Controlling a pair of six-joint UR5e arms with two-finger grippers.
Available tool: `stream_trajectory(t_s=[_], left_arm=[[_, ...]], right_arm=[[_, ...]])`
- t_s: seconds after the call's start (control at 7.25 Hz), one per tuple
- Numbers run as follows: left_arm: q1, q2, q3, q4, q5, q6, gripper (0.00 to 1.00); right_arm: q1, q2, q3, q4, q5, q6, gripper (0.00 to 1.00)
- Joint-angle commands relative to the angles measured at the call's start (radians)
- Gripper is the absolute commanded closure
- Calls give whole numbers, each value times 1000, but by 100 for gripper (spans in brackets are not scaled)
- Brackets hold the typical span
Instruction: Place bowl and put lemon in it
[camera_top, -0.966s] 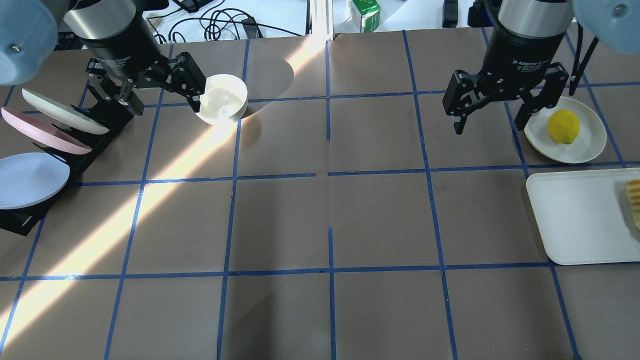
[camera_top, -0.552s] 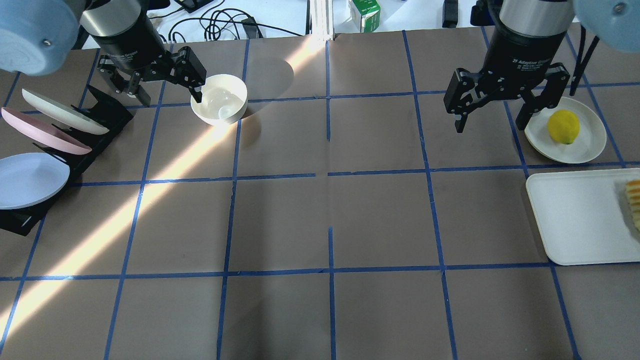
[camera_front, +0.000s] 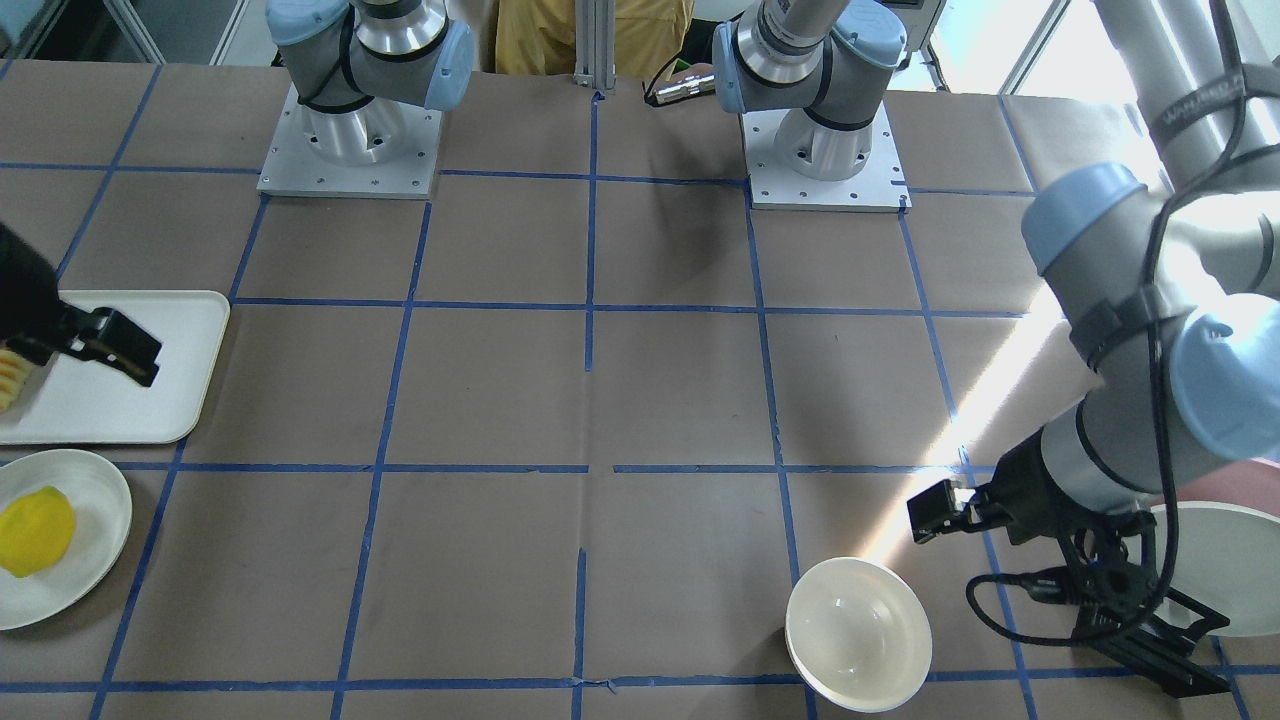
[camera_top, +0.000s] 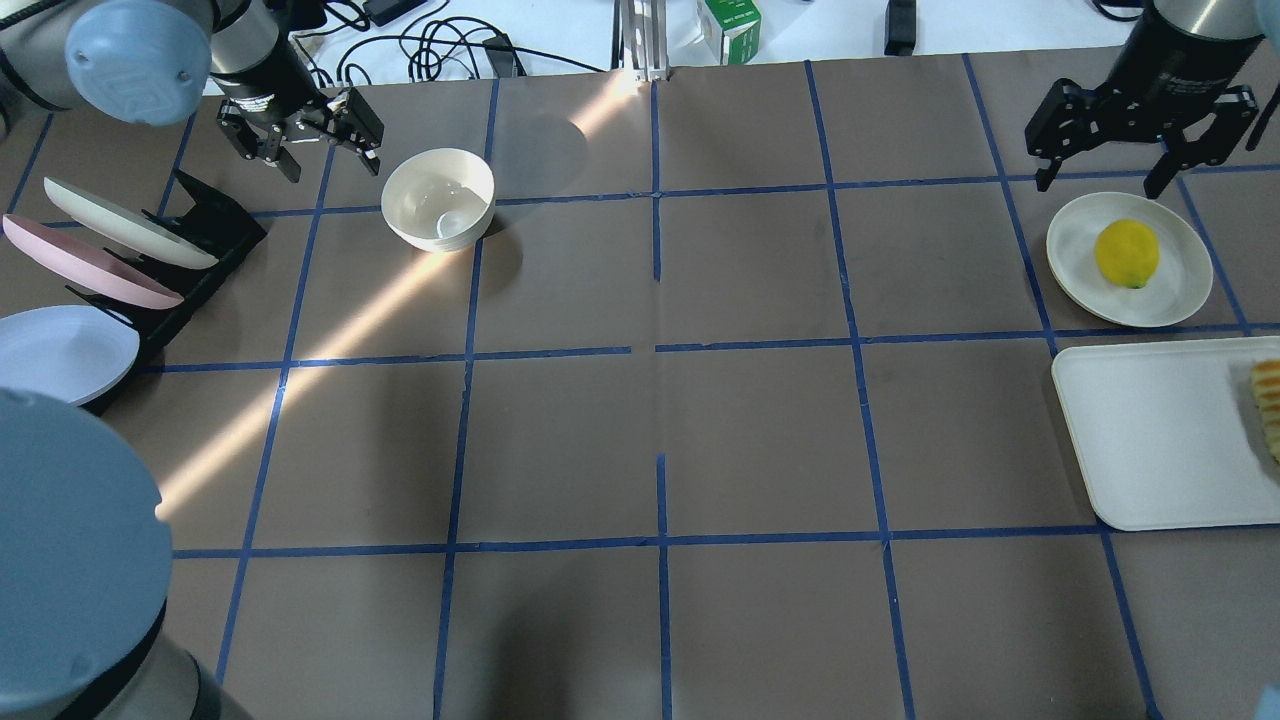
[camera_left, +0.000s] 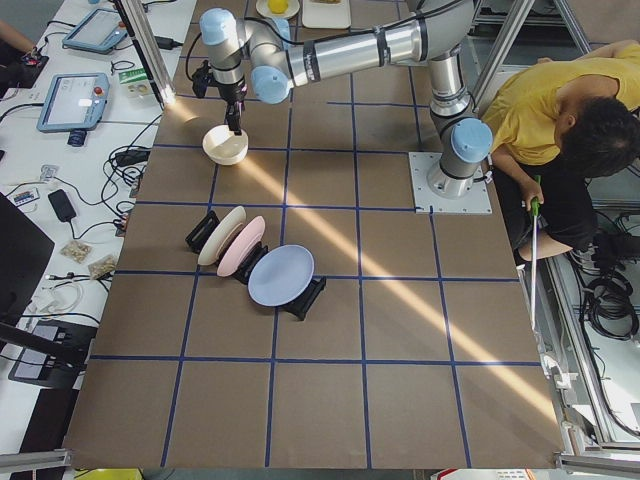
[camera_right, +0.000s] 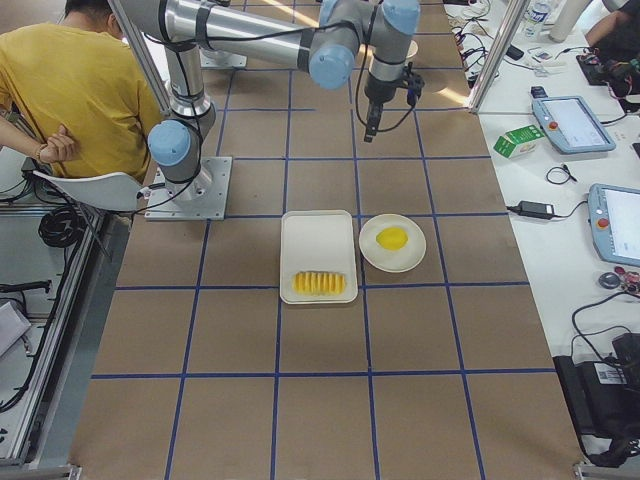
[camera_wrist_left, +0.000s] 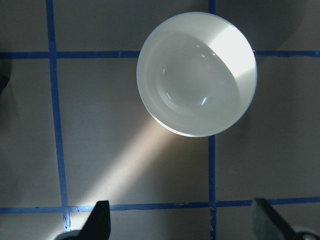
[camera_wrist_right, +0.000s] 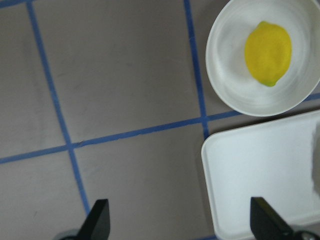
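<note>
The cream-white bowl (camera_top: 438, 198) stands upright and empty on the brown table at the far left; it also shows in the front view (camera_front: 858, 632) and the left wrist view (camera_wrist_left: 196, 74). My left gripper (camera_top: 330, 165) is open and empty, raised, just left of the bowl and apart from it. The yellow lemon (camera_top: 1127, 253) lies on a small white plate (camera_top: 1180, 290) at the far right; it also shows in the right wrist view (camera_wrist_right: 268, 52). My right gripper (camera_top: 1098, 185) is open and empty, raised high, to the near left of the plate.
A black rack (camera_top: 215, 225) with three tilted plates stands at the left edge. A white tray (camera_top: 1160, 440) with a ridged piece of bread lies at the right edge, nearer than the lemon plate. Cables and a green carton (camera_top: 730, 25) lie beyond the table.
My left gripper has come down and toward the bowl; the bowl stays put. My right gripper has moved right, toward the lemon plate.
</note>
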Motion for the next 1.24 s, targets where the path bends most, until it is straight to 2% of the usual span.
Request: stream_trajectory(t_s=[0.0, 0.14, 0.28, 0.97, 1.1], left_arm=[[15, -143, 14, 131, -4, 20, 0], [12, -172, 9, 144, -5, 23, 0], [0, -181, 4, 147, -5, 28, 3], [-6, -220, 6, 190, -11, 51, 34], [-8, -223, 6, 201, -11, 51, 37]], right_arm=[[-137, 177, 0, -251, 2, -161, 0], [-171, 248, 0, -363, 8, -186, 0], [-181, 284, 2, -386, 8, -189, 0], [-181, 384, 24, -414, 1, -236, 2], [-181, 388, 29, -413, -1, -237, 38]])
